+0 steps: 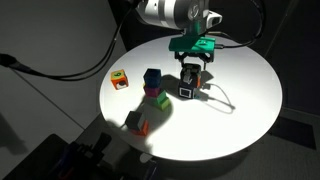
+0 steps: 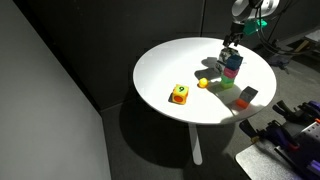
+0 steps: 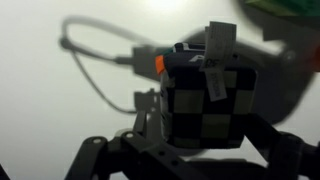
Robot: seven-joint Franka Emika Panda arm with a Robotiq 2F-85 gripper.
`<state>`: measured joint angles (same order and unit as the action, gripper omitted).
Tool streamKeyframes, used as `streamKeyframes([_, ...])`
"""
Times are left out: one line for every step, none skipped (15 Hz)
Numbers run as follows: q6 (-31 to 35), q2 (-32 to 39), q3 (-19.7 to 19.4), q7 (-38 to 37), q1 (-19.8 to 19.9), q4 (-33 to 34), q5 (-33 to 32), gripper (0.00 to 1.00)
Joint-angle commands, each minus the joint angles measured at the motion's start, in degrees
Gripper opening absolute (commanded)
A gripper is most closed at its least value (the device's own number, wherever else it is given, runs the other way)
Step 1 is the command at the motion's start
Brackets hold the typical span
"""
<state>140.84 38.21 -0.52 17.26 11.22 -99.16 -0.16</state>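
Right now the end effector (image 1: 193, 64) hangs low over the round white bench (image 1: 250, 110). Its jaws are spread wide on either side of a black-and-white checkered cube (image 1: 187, 91) standing on another dark block. The pads don't touch it. The shadow of a cable (image 1: 218, 97) loops on the bench just beside that cube. One stack of coloured blocks (image 1: 152, 85), blue on top, stands near on the other side. One orange-and-yellow cube (image 1: 119, 79) sits well apart. One dark block (image 1: 136, 122) sits near the bench edge. One small yellow piece (image 2: 202, 84) lies between the stack and the orange-and-yellow cube.
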Motion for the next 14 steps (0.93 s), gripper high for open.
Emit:
streamKeyframes([-0.18, 0.02, 0.06, -0.05, 0.07, 0.14, -0.08, 1.0])
streamKeyframes([-0.18, 0.02, 0.06, -0.05, 0.07, 0.14, -0.08, 1.0])
streamKeyframes([-0.08, -0.52, 0.29, 0.16, 0.27, -0.17, 0.22, 1.0])
streamKeyframes([-0.21, -0.82, 0.46, 0.36, 0.39, -0.23, 0.39, 1.0])
streamKeyframes([-0.26, -1.28, 0.59, 0.52, 0.48, -0.26, 0.5, 1.0])
streamKeyframes([-0.32, -1.5, 0.7, 0.63, 0.52, -0.22, 0.57, 1.0])
streamKeyframes([-0.51, -1.69, 0.86, 0.77, 0.59, -0.11, 0.69, 1.0])
streamKeyframes([-0.6, -1.88, 0.89, 0.73, 0.57, -0.01, 0.71, 1.0])
streamKeyframes([-0.96, -2.18, 0.98, 0.78, 0.65, 0.14, 0.84, 1.0])
streamKeyframes([-1.19, -2.44, 0.96, 0.76, 0.61, 0.21, 0.79, 1.0])
streamKeyframes([-1.47, -2.86, 0.8, 0.73, 0.45, 0.12, 0.49, 1.0])
streamKeyframes([-1.59, -3.38, 0.85, 1.14, 0.45, -0.13, 0.32, 1.0])
streamKeyframes([-2.18, -3.84, 0.77, 1.39, 0.33, -0.27, 0.01, 1.0])
streamKeyframes([-2.96, -4.35, 0.66, 1.5, 0.16, -0.4, -0.28, 1.0])
